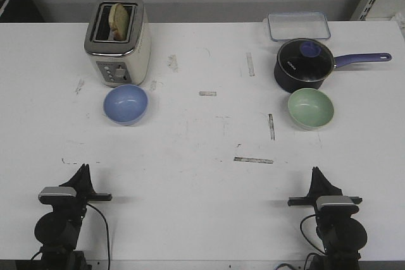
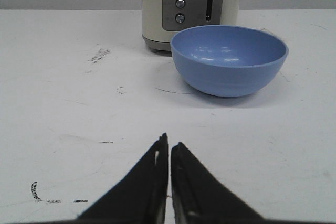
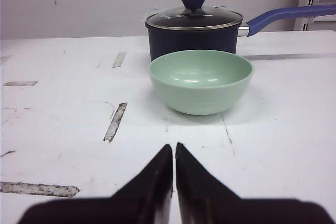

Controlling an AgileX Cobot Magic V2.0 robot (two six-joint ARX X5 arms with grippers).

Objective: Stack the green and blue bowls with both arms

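Stacking not begun: we log the blue bowl before the toaster, the green bowl before the saucepan, well apart on the table, and left pincer and right pincer pressed together, empty.

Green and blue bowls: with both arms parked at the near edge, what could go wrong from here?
The blue bowl sits just in front of the toaster, so the left gripper may bump it. The green bowl crowds the saucepan. Both grippers' fingers are shut and must open first.
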